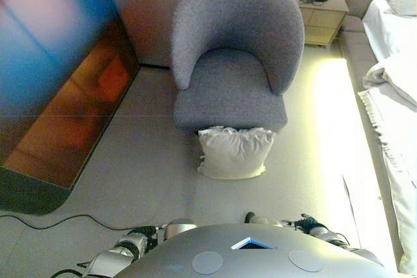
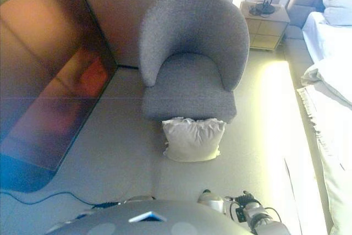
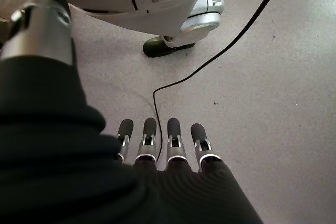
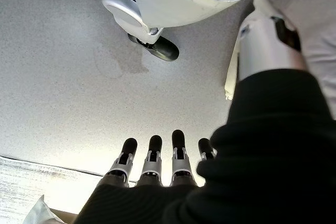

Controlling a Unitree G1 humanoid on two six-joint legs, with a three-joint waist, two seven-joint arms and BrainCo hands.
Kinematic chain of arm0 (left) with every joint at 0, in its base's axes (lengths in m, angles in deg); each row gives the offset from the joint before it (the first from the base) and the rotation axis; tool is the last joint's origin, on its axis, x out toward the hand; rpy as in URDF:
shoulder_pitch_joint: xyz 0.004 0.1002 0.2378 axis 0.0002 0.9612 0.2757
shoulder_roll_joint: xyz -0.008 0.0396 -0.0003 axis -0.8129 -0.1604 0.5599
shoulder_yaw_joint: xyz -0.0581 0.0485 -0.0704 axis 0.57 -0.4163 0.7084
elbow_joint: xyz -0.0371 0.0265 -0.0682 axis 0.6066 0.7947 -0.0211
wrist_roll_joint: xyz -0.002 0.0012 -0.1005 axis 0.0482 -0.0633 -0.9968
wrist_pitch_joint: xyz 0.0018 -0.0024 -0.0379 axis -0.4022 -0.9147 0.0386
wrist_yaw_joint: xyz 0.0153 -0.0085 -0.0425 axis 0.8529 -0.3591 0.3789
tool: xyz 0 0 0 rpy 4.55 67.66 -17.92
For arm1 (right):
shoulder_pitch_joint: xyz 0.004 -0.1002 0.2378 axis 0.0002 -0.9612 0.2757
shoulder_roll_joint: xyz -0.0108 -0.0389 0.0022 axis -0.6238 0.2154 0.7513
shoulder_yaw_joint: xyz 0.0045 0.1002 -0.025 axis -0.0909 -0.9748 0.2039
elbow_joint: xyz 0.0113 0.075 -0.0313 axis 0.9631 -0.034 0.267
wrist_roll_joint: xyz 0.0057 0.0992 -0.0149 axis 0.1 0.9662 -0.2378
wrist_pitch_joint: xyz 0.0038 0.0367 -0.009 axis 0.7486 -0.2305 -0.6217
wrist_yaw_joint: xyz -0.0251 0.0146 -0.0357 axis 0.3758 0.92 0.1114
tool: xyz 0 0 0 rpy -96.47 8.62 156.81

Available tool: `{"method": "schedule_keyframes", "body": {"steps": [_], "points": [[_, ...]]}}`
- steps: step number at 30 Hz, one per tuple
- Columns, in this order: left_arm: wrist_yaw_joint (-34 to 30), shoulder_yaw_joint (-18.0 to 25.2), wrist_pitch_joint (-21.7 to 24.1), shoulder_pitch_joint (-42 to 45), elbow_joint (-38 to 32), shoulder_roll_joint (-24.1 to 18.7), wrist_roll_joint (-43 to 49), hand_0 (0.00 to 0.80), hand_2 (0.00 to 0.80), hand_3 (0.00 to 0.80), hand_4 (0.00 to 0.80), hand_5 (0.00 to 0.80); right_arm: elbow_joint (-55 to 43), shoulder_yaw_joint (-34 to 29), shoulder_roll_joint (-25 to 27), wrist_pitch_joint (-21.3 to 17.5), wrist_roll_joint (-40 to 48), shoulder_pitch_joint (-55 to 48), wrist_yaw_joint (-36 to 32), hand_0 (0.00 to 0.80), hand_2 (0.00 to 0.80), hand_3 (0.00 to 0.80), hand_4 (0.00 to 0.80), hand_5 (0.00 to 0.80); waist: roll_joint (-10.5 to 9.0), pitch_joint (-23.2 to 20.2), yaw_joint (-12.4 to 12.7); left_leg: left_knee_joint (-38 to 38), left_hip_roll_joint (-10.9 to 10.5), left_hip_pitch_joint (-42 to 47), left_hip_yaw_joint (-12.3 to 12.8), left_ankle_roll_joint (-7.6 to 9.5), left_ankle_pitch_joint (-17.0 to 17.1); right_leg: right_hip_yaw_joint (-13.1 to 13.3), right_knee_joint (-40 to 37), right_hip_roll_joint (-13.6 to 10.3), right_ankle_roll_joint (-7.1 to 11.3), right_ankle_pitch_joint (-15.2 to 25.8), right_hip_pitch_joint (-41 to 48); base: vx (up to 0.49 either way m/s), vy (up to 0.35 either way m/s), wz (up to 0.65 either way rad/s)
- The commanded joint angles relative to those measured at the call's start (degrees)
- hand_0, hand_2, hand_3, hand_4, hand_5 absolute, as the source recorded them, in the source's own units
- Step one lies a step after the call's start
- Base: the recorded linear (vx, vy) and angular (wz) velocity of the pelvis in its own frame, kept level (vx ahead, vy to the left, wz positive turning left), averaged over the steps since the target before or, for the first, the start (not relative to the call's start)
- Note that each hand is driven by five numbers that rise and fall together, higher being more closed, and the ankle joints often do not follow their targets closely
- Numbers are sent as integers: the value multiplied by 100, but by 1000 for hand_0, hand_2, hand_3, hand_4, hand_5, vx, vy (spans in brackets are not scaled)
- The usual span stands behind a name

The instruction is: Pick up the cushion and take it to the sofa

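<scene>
Cushion (image 1: 234,153), off-white, propped on the floor (image 1: 143,174) against the front of the grey armchair (image 1: 231,63), untouched. Left hand (image 3: 157,153) and right hand (image 4: 152,163) hung low above bare floor, well apart from it, fingers straight, holding nothing. Bed (image 1: 391,63) along the right, nightstand (image 1: 319,11) beyond the armchair.

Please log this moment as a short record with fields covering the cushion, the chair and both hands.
cushion: cream cushion on the floor, propped against the front of the chair
chair: grey armchair, seat bare
left hand: left hand, fingers straight, holding nothing, above the floor
right hand: right hand, fingers straight, holding nothing
task status: cushion not yet picked up
</scene>
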Motion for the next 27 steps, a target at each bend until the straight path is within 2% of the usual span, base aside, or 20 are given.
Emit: {"method": "schedule_keyframes", "body": {"steps": [1, 27], "points": [[-6, 15, 41, -440, 262, -82, 111, 0, 0, 0, 0, 0, 301, 124, -208, -18, -58, 469, 27, 0, 0, 0, 0, 0, -334, 249, -102, 29, -522, -19, 124, 406, -472, -45, 108, -1, 123, -466, 288, 0, 0, 0], [-52, 50, 39, -424, 274, -88, 84, 0, 0, 0, 0, 0, 331, 102, -212, 13, -39, 461, -13, 0, 0, 0, 0, 0, -317, 244, -106, 29, -512, 8, 119, 398, -476, -40, 106, 18, 114, -481, 312, 0, 0, 0]]}}
